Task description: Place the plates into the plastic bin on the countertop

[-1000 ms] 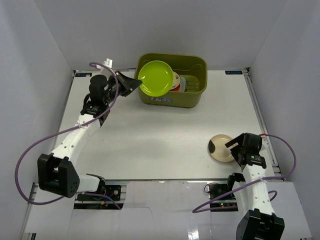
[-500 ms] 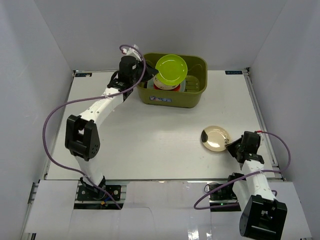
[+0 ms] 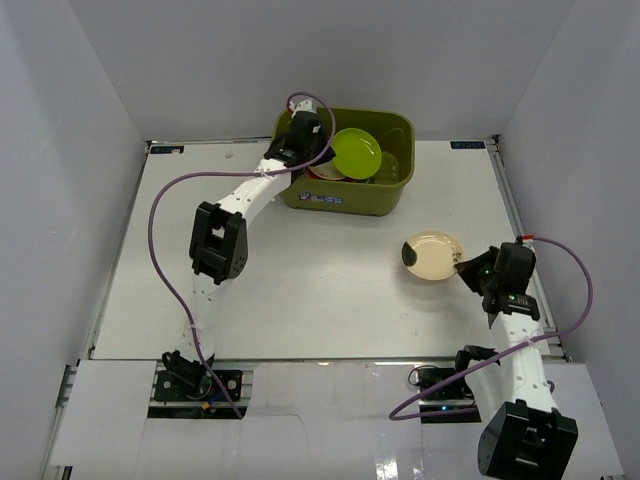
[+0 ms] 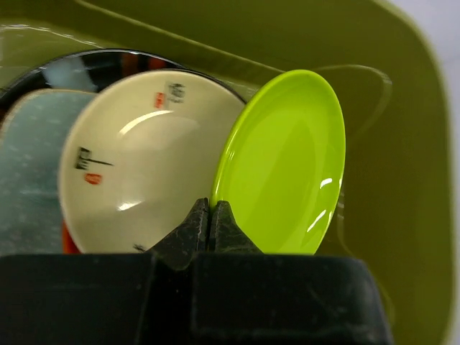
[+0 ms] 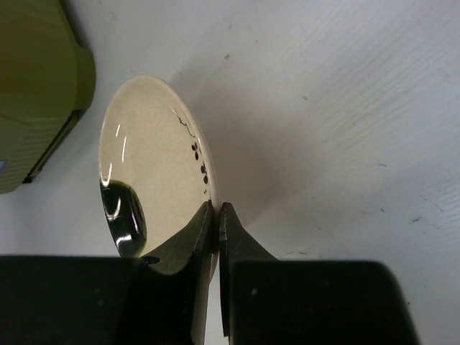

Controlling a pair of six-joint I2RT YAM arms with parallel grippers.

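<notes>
Lime plate (image 4: 284, 165) is leaning, perhaps on other plates (image 4: 136, 169), inside the olive bin (image 3: 390, 187); beige plate (image 3: 433, 256) is tilting above the surface (image 3: 300, 275).

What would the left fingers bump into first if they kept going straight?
Probably the bin's far wall; the green plate they hold would likely touch it first, though depth is unclear.

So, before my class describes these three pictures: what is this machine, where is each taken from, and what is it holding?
Two robot arms stand at a white countertop. One picture looks down from above; the other two come from cameras on each wrist. The left arm reaches into the olive-green bin, its jaws shut on a lime green plate, beside other plates lying inside. The right arm has its jaws shut on the rim of a small beige plate, tilted over the countertop.
</notes>
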